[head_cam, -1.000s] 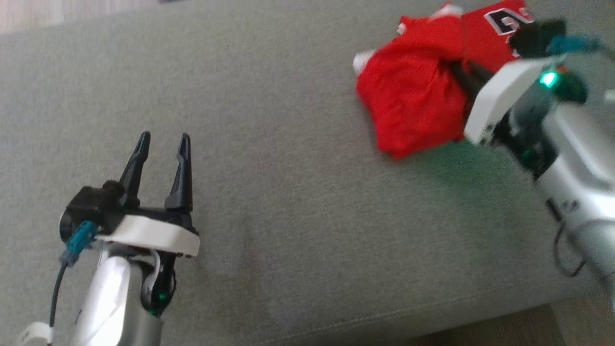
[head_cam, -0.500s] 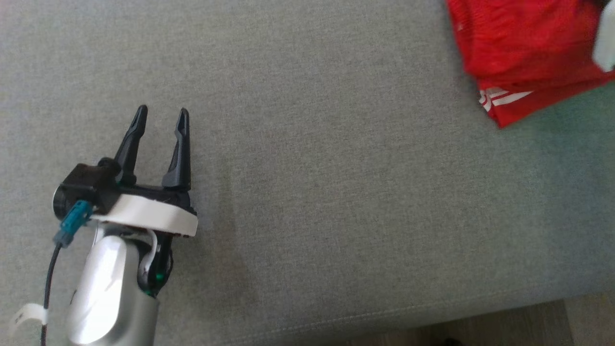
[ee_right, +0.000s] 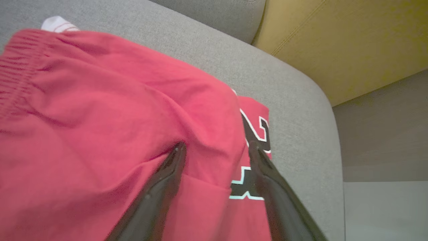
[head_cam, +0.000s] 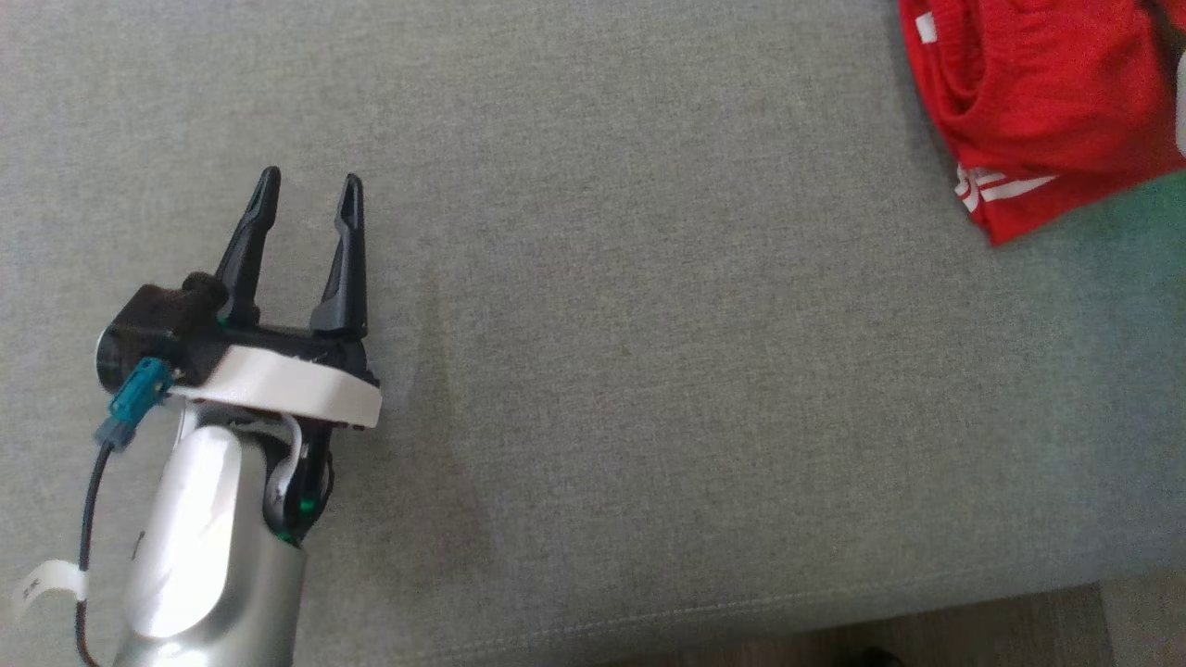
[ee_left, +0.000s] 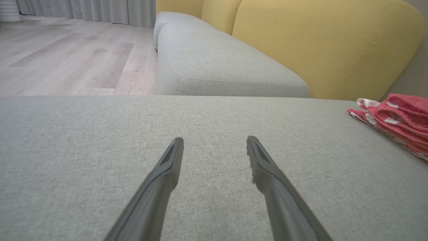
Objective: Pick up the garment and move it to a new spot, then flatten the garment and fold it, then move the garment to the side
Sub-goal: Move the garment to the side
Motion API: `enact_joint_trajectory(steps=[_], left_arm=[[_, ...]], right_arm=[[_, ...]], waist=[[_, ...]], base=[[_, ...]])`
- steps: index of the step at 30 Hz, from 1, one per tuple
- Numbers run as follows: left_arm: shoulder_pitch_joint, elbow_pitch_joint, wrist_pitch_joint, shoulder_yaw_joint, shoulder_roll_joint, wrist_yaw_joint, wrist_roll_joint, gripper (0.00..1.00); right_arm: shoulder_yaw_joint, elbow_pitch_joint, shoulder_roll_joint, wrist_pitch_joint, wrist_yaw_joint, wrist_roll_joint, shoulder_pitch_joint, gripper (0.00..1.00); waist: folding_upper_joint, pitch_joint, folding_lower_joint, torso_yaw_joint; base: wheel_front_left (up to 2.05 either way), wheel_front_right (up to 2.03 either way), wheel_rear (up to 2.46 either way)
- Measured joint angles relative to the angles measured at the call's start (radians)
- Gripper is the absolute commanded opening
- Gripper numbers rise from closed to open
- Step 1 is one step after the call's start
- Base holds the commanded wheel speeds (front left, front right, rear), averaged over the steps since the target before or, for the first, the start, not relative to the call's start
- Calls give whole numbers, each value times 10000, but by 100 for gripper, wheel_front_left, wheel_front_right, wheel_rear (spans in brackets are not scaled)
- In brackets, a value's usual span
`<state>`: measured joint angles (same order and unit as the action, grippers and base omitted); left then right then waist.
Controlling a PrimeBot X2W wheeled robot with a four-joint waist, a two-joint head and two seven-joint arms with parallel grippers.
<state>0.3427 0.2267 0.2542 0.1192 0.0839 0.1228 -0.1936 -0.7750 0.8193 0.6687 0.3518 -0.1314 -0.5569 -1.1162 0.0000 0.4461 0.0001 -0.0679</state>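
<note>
Over to the left gripper (head_cam: 309, 176), fingers spread wide above the grey cushion (head_cam: 649, 371); across to the red garment (ee_right: 100, 117), bunched at the cushion's right end, right gripper (ee_right: 215, 145) fingers parted, tips on the cloth

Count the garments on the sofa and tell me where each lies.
1. The red garment lies bunched at the right end of the grey seat cushion, beneath the right gripper, whose jaws stand open. Its folds could hide something smaller underneath.
</note>
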Motion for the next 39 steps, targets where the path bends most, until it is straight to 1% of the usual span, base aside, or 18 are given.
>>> enact_joint_trajectory(steps=[5,8,11,15,19,20,24,25,26,27,33,35,39], left_arm=[[-32,17,0,-73,-8,0,-13,100],[-151,10,0,-155,-23,-35,-13,100],[-360,-12,4,-387,-21,-102,-13,100],[-783,-67,15,-671,-8,-180,-17,100],[-1251,-138,15,-928,31,-276,-121,100],[-1453,-157,12,-1066,27,-353,-322,100],[-1790,-157,-77,-1089,-10,-364,-679,100],[-1790,-157,-77,-1089,-10,-364,-679,100],[-1824,-123,-115,-1099,-35,-439,-792,100],[-1824,-123,-115,-1099,-35,-439,-792,100],[-2138,94,-161,-1139,-46,-702,-790,100],[-2225,286,-148,-1162,-35,-692,-790,100],[-2225,825,-132,-1195,-21,-508,-909,100]], right_arm=[[577,619,-92,-988,0,704,-12,100],[1083,723,-435,-1728,0,754,-11,100],[1576,619,-861,-2591,0,780,18,100],[2199,130,-1383,-3766,0,723,413,100],[2738,-313,-2119,-4514,0,568,1641,100],[3030,-533,-2522,-4788,0,395,2269,100],[3417,-997,-3173,-5310,0,284,3339,100],[3417,-997,-3173,-5310,0,284,3339,100],[3597,-1168,-3421,-5480,0,286,3849,100],[3597,-1168,-3421,-5480,0,286,3849,100],[4067,-1452,-3858,-5818,0,288,5554,100],[4209,-1455,-3977,-5827,0,364,5977,100],[4366,-1494,-4278,-5971,0,585,6479,100]], waist=[[0,-364,-1,59],[0,-717,-1,80],[1,-1153,-1,94],[1,-1832,-1,95],[1,-2574,-2,86],[1,-2941,-2,77],[1,-3597,-2,58],[1,-3597,-2,58],[1,-3882,-2,77],[1,-3882,-2,77],[1,-4514,-2,291],[1,-4610,-2,397],[1,-4735,-2,550]], base=[[0,0,0],[0,0,0],[0,0,0],[0,0,0],[0,0,0],[0,0,0],[0,0,0],[0,0,0],[0,0,0],[0,0,0],[0,0,0],[0,0,0],[0,0,0]])
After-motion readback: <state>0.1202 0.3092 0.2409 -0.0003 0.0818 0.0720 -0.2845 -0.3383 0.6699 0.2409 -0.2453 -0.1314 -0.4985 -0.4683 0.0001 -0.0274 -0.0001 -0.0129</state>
